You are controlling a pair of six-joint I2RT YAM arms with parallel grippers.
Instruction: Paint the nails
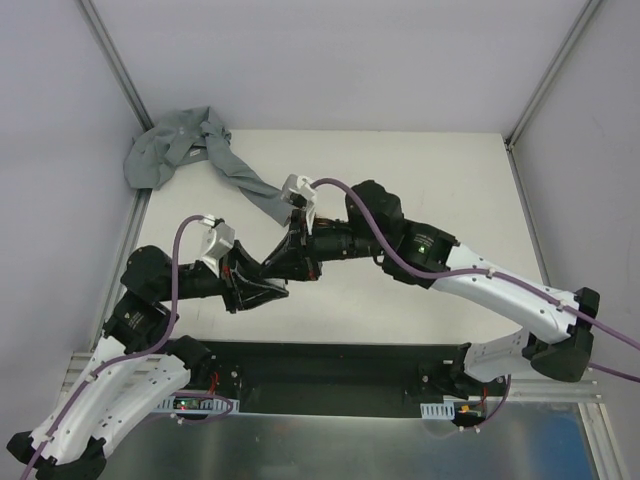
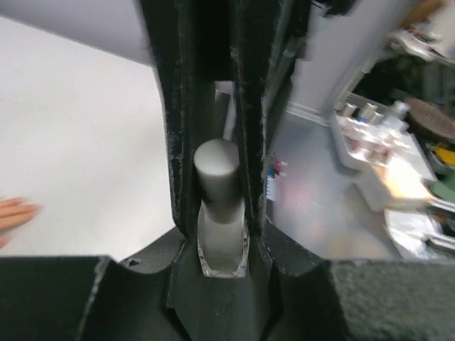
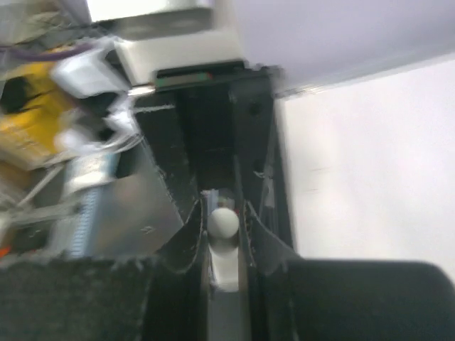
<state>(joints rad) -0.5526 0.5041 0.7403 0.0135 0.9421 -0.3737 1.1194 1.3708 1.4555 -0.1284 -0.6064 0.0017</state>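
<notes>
A long grey sleeve [image 1: 180, 150] lies from the back left corner towards the table's middle. The peach mannequin hand shows only as blurred fingertips [image 2: 14, 213] at the left edge of the left wrist view; its nails are too small to tell. In the top view the arms hide the hand. My left gripper [image 1: 284, 285] [image 2: 219, 142] is shut on a small white bottle [image 2: 220, 241] with a grey-white cap [image 2: 217, 167]. My right gripper [image 1: 308, 240] [image 3: 222, 206] meets it tip to tip and is shut on a white round-topped piece [image 3: 224, 224], apparently the same bottle's cap.
White enclosure walls stand at the back and both sides, with metal posts [image 1: 115, 60] at the corners. A black strip [image 1: 330, 365] runs along the near edge between the arm bases. A cluttered bench [image 2: 398, 142] shows outside in the left wrist view.
</notes>
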